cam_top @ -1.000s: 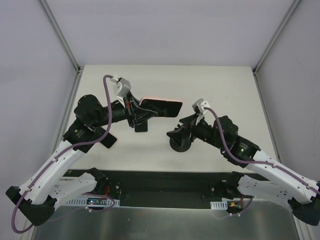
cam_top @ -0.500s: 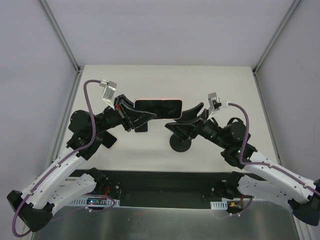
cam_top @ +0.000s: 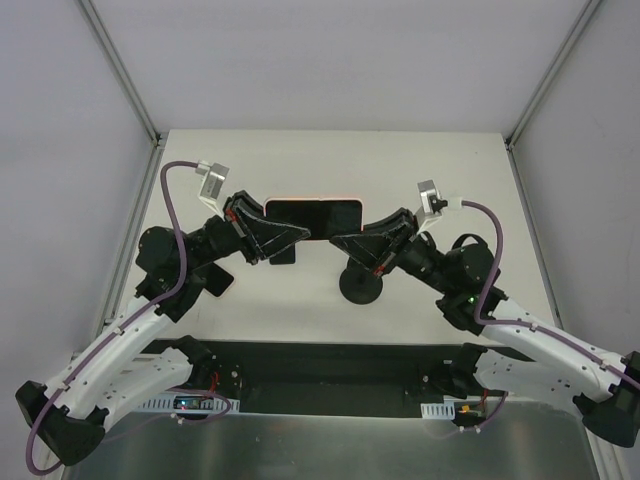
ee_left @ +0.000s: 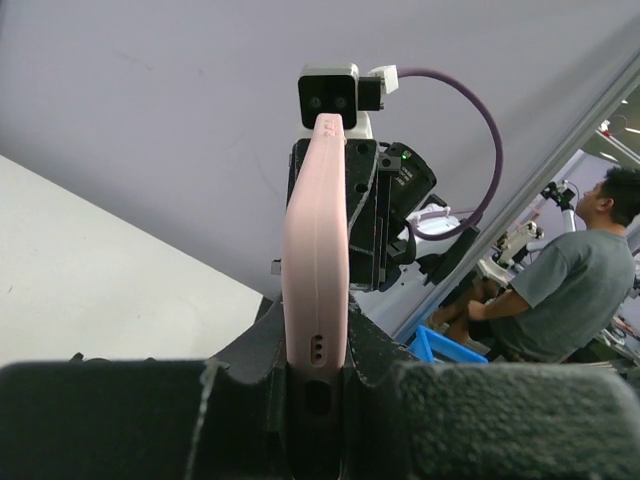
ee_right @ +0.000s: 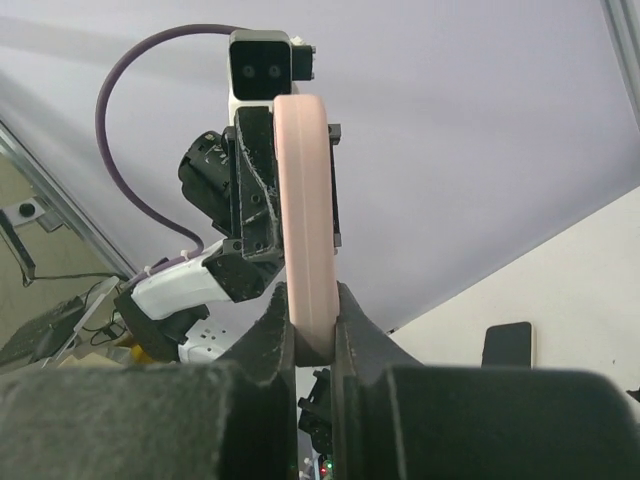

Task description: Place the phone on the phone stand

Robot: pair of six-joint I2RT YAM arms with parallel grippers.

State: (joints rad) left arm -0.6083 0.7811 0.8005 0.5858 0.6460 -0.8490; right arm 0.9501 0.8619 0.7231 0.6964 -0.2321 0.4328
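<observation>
Low in the centre of the top view, the black phone stand [cam_top: 361, 286] sits on the pale surface [cam_top: 450, 170]. Just above it the left hand [cam_top: 290, 233] and right hand [cam_top: 342, 240] meet from either side. Each is pinched tight on the pink-cased phone [cam_top: 313, 214], which hangs clear of the surface with its dark face toward the overhead camera. In the right wrist view the phone stands edge-on, clamped between the fingers [ee_right: 265, 345].

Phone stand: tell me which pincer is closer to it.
Right. The right pincer clamps the phone at its end just beyond the phone stand in the top view; the left pincer clamps the other end, farther left.
</observation>
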